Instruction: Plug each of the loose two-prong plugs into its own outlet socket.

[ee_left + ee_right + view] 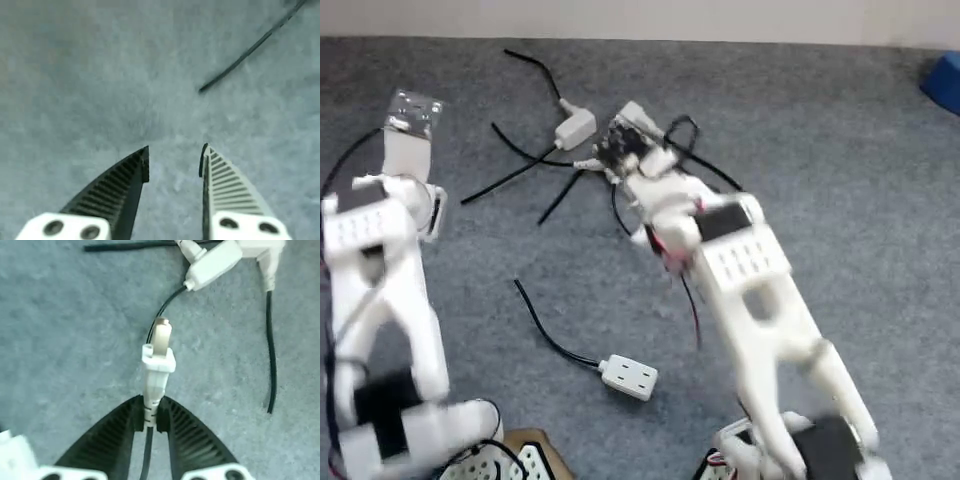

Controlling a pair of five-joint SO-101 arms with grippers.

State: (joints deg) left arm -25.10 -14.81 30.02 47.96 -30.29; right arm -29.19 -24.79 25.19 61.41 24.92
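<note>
My right gripper (pixel 150 412) is shut on a white two-prong plug (pixel 159 365), which it holds by the cord end with the brass prongs (pixel 161 335) pointing away from it. A short way beyond the prongs a white outlet socket (pixel 212 262) lies on the carpet. From above, this gripper (pixel 610 155) and plug sit just right of that socket (pixel 575 127). A second white outlet socket (pixel 628 377) on a black cord lies in the near middle. My left gripper (pixel 174 157) is open over bare carpet at the far left (pixel 410 112).
Grey carpet (pixel 840 150) covers the work surface. Several loose black cords (pixel 510 170) cross the area left of the far socket; one cord end (pixel 235 65) lies ahead of the left gripper. A blue object (pixel 945 85) sits at the far right edge.
</note>
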